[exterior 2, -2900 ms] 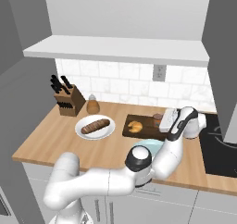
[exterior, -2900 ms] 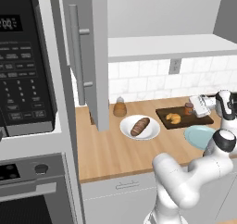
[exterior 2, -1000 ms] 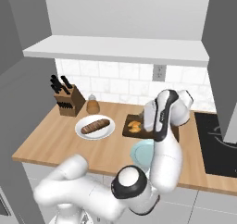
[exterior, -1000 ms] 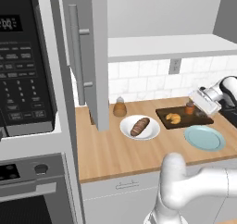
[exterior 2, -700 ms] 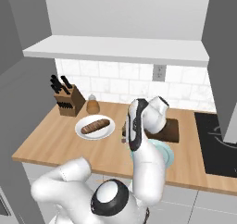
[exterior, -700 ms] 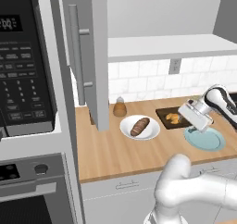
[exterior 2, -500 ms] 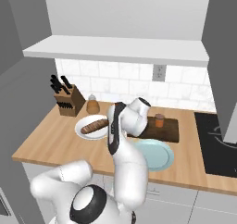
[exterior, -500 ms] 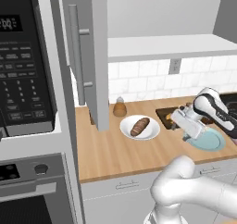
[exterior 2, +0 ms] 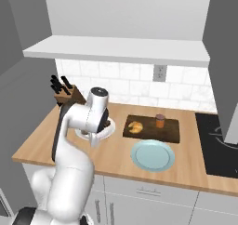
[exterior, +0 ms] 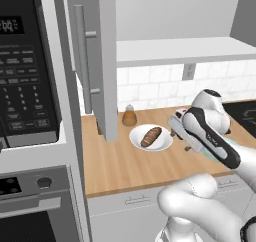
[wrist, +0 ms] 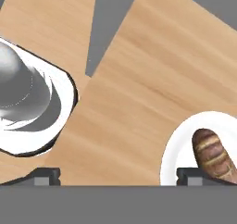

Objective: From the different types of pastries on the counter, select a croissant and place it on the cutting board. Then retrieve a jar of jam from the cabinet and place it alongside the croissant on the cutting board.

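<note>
Hovering hand (wrist: 118,176) open, roll (wrist: 214,154) below

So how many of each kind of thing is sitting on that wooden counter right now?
Pastries: 2, croissant and brown roll
Plates: 2, white plate and teal plate
Cutting board: 1
Jar of jam: 1
Shaker: 1
Knife block: 1
Total: 8

You have one croissant (exterior 2: 135,126), one brown roll (exterior: 151,136), one jam jar (exterior 2: 160,121), one cutting board (exterior 2: 171,132), two plates — white (exterior: 163,143), teal (exterior 2: 152,156) — and one shaker (exterior: 129,116).
</note>
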